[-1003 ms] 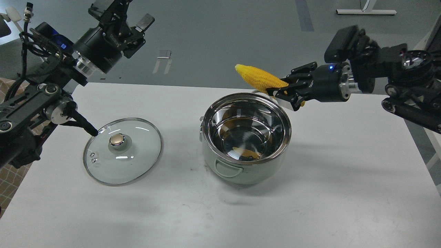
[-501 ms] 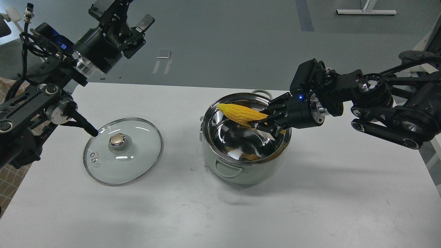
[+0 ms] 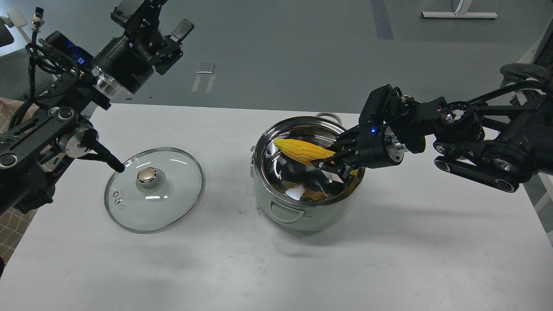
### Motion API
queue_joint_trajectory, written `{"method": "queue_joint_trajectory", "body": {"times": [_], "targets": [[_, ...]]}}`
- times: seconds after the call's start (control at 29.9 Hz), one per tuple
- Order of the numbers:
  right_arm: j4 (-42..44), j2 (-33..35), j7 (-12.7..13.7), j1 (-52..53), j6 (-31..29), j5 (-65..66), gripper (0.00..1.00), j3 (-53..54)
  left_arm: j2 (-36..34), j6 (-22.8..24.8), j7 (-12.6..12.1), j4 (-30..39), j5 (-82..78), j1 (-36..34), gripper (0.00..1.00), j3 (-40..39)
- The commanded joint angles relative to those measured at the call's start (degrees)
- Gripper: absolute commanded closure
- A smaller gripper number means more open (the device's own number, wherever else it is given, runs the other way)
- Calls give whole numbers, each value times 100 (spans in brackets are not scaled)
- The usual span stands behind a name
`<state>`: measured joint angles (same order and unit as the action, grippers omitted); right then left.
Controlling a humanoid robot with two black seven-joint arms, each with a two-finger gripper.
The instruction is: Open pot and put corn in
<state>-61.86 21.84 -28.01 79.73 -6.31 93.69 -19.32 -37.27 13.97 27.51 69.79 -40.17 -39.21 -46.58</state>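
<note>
The pale mint-green pot stands open in the middle of the white table, its steel inside showing. My right gripper reaches over the pot's right rim and is shut on the thick end of the yellow corn. The corn lies tilted inside the pot's mouth, its tip pointing left toward the far-left wall. My left gripper is raised high at the back left, away from the pot, open and empty.
The round glass lid with a gold knob lies flat on the table left of the pot. A black rod on my left arm ends at the lid's left edge. The table's right edge is near my right arm.
My right gripper has carried the corn from above the pot's far-right rim down and left into the pot's mouth. The left arm and the lid have hardly moved.
</note>
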Motion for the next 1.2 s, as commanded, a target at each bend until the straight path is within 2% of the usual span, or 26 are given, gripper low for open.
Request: {"method": "queue_joint_trajectory", "body": {"times": [0.0, 0.23, 0.37, 0.57, 0.7, 0.97, 1.04, 1.14, 1.17], "targets": [[16, -13, 1, -45, -1, 0, 49, -2, 0, 0, 0, -1, 0, 1, 2, 0], [34, -13, 1, -45, 7, -9, 30, 7, 0, -9, 0, -1, 0, 1, 2, 0], [25, 31, 1, -45, 25, -17, 3, 51, -9, -9, 0, -1, 0, 1, 2, 0], [25, 22, 1, -45, 51, -289, 0, 156, -9, -17, 0, -1, 0, 1, 2, 0], [60, 49, 1, 25, 86, -588, 0, 595, -9, -52, 0, -1, 26, 1, 2, -8], [1289, 23, 1, 166, 157, -1177, 0, 1737, 106, -176, -52, -176, 26, 18, 2, -281], [1946, -170, 1, -78, 174, -1632, 0, 2569, 123, -97, -455, -421, 97, 10, 2, -316], [2571, -425, 1, -386, 122, -2195, 0, 3081, 211, 69, -781, -737, 123, -52, 2, -360], [2696, -452, 1, -414, 95, -2301, 0, 3135, 229, 184, -782, -843, 141, -61, 2, -378]]}}
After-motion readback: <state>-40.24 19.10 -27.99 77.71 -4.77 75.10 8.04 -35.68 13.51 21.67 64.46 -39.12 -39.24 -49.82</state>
